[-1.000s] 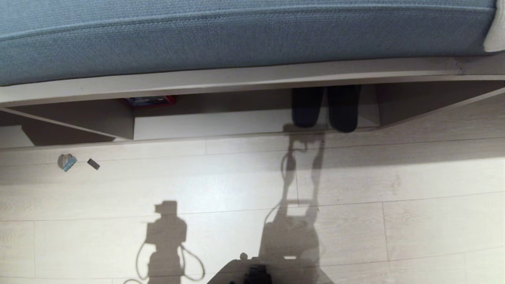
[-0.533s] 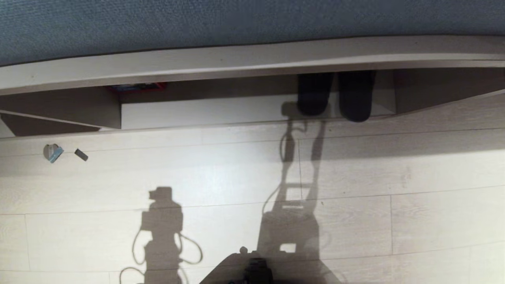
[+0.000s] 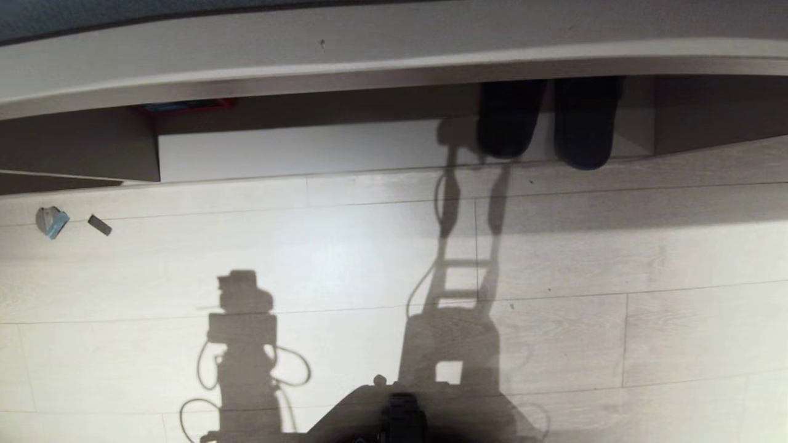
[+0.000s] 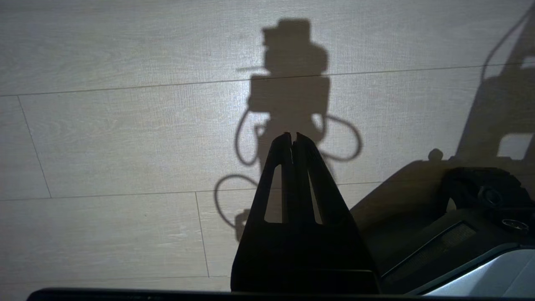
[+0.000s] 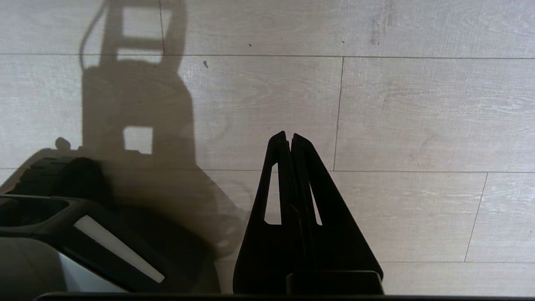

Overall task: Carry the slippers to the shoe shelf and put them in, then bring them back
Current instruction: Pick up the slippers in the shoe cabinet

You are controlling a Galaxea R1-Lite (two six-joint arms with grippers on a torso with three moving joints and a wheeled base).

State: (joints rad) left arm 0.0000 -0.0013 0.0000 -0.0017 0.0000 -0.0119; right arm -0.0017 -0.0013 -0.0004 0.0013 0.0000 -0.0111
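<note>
The slippers [image 3: 546, 120], a dark, near-black, round-toed pair, sit side by side in the shoe shelf [image 3: 345, 147], while left gripper [image 4: 292, 136] and right gripper [image 5: 288, 136] hang closed, empty, over the floor [image 3: 615, 246].

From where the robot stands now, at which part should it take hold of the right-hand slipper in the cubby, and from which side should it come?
Probably at the rounded end of the right-hand slipper that juts over the front edge of the shoe shelf. Come low from the open floor side, since the top board covers the rest of it. The other slipper lies close beside it, so a sideways grip looks cramped.
</note>
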